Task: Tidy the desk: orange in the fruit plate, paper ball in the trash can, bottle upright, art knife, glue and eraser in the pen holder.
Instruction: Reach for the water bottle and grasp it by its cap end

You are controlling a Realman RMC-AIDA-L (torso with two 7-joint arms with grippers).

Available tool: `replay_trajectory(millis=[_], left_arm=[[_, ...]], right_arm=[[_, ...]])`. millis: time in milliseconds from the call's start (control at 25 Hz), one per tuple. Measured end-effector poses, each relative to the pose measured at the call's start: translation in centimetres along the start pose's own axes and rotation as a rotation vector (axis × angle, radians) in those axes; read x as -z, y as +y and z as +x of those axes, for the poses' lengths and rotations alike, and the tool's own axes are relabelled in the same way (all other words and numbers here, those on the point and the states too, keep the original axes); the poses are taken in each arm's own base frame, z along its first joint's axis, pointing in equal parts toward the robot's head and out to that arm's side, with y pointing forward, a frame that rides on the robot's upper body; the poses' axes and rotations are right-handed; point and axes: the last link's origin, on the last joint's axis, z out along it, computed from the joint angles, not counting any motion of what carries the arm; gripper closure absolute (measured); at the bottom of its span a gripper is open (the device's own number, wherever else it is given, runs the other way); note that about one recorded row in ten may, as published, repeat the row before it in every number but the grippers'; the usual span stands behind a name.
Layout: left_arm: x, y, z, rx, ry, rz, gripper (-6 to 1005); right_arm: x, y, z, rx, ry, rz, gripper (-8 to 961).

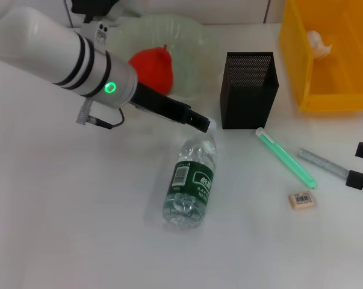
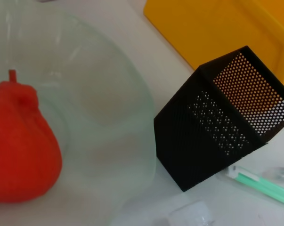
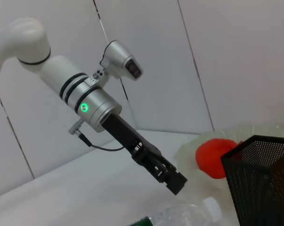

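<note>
head cam: high, looks forward and down on the desk (image 1: 61, 229), whole workspace in frame, left arm entering from the upper left. left wrist cam: very close, angled down at the fruit plate (image 2: 132, 94) with the orange (image 2: 19, 146) at the left edge and the pen holder (image 2: 212, 136) right of centre, tilted in frame. right wrist cam: low, near desk level, faces across at the left end effector (image 3: 172, 181) mid-frame, wall panels behind. all three share plate, orange and pen holder; head and right wrist also share the bottle (image 1: 190, 186) cap end.
</note>
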Motion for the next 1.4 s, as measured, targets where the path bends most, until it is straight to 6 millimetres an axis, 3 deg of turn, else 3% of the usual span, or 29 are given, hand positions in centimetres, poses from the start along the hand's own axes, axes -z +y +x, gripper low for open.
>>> replay_trajectory(millis=[800,1400], left_arm=[[-2.5,0.8,0.8,0.039,0.045,0.034,157],[-4.3,1.1,-0.2,0.049,0.045,0.039,161]], right_arm=[[-1.5,0.2,1.0,-0.008,0.023,-0.007,214],[-2.1,0.4,1.2,-0.005,0.014,-0.022,215]])
